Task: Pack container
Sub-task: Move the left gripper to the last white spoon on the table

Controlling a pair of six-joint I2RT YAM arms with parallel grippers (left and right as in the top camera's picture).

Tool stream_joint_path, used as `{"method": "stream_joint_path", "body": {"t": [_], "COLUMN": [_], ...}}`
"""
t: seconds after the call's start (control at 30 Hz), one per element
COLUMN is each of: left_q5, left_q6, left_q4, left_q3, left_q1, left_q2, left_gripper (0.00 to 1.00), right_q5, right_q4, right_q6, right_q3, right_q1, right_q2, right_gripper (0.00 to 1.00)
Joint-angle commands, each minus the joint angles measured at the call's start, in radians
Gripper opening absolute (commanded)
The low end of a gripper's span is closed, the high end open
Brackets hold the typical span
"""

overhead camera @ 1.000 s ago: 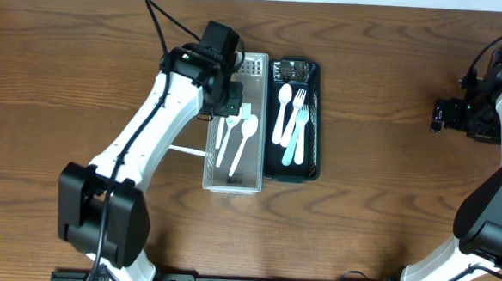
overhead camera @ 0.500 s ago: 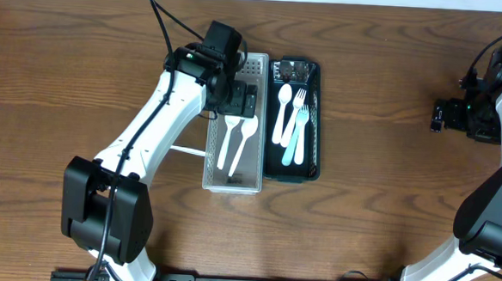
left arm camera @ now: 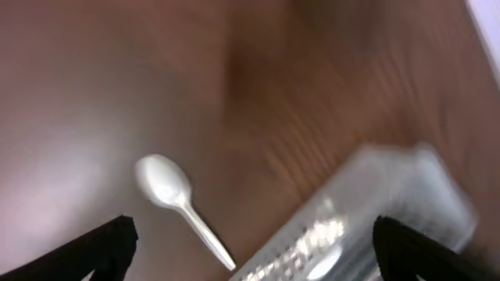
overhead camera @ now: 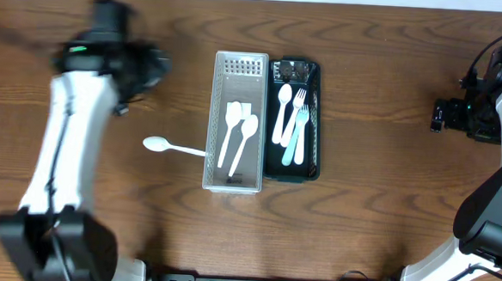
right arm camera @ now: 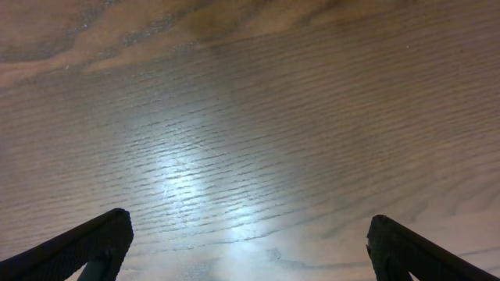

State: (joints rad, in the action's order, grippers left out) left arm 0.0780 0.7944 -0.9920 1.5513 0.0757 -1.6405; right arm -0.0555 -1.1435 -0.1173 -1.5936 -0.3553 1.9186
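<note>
Clear container (overhead camera: 231,188) lies lengthwise at the middle of the desk (overhead camera: 385,208), its right wall touching a black tray (overhead camera: 315,118). Inside the container two white pieces lie side by side: a spoon (overhead camera: 242,144) and a second utensil (overhead camera: 227,137) whose head is too small to tell. The tray holds a white spoon (overhead camera: 281,112), a white fork (overhead camera: 296,108) and a pale blue fork (overhead camera: 297,139). A loose white spoon (overhead camera: 160,144) lies on the desk left of the container, its handle tip reaching the container's wall. The left arm (overhead camera: 61,148) is blurred at the upper left; its jaws are spread wide and hold nothing. The right jaws, well apart at the far right, are spread wide over bare wood.
</note>
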Motion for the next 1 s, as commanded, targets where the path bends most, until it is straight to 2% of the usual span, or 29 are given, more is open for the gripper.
{"method": "stream_joint_path", "body": {"t": [0.0,0.17,0.3,0.37,0.57,0.8,0.97], "left_q5": [0.029,0.146,0.141,0.14,0.141,0.139,0.139], "left_q6": [0.329,0.346,0.535,0.614,0.618,0.613,0.515], "left_q4": [-0.085,-0.192,-0.203,-0.159,0.066,0.145,0.18], "left_q3": [0.018,-0.012,-0.079,-0.127,-0.307,-0.388,-0.388], "left_q1": [0.064,0.051,0.002,-0.011,-0.013,-0.014,-0.015], "left_q2": [0.04,0.04,0.039,0.036,0.019,-0.043,-0.113], "left_gripper": [0.98,0.98,0.98,0.98,0.98,0.98,0.98], "right_q5": [0.003,0.003,0.003,0.003,0.003,0.003,0.003], "right_q4": [0.0,0.0,0.0,0.0,0.0,0.0,0.0], "right_q6": [-0.011,-0.011,-0.011,-0.011,-0.011,-0.011,-0.011], "right_q3": [0.001,0.001,0.001,0.001,0.001,0.001,0.001], "right_q1": [-0.004,-0.004,-0.004,-0.004,-0.004,-0.004,-0.004], "right_q2": [-0.002,-0.002,-0.002,-0.002,-0.002,-0.002,-0.002], "right_gripper": [0.99,0.99,0.99,0.99,0.99,0.99,0.99]}}
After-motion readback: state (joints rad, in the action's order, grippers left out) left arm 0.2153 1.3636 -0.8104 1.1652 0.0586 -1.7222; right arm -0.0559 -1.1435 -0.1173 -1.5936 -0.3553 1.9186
